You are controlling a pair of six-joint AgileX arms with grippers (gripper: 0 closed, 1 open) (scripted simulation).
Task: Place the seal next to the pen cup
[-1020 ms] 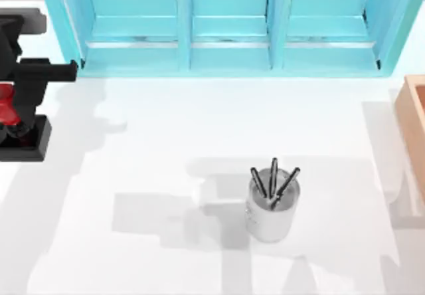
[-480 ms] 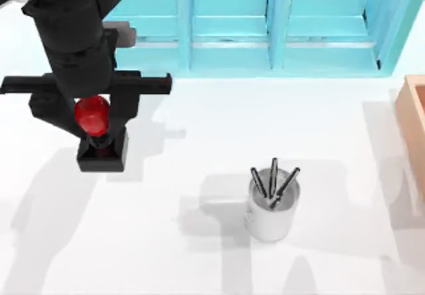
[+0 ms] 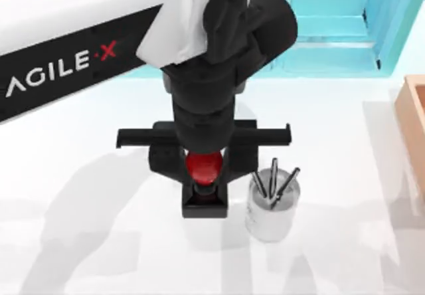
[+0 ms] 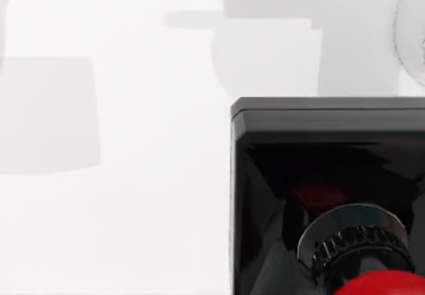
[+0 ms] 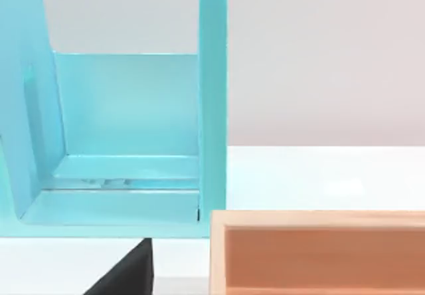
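The seal (image 3: 202, 167), with a glossy red knob over a black squarish base, is held in my left gripper (image 3: 203, 170), whose jaws are shut on its knob. It hangs just left of the pen cup (image 3: 269, 208), a silvery translucent cylinder with three dark pens sticking out. The left wrist view looks down on the seal's black base (image 4: 319, 149) and red knob (image 4: 382, 285), with the cup's rim (image 4: 412, 36) at the frame edge. Whether the base touches the table I cannot tell.
A turquoise shelf unit (image 3: 332, 36) runs along the back of the table, seen too in the right wrist view as shelf unit (image 5: 126, 142). A wooden box (image 3: 415, 129) stands at the right edge, and the wooden box (image 5: 319, 252) fills the near part of the right wrist view.
My left arm has swept from the table's far left to the middle, carrying the seal rightward and nearer until it hangs beside the pen cup. The cup has not moved.
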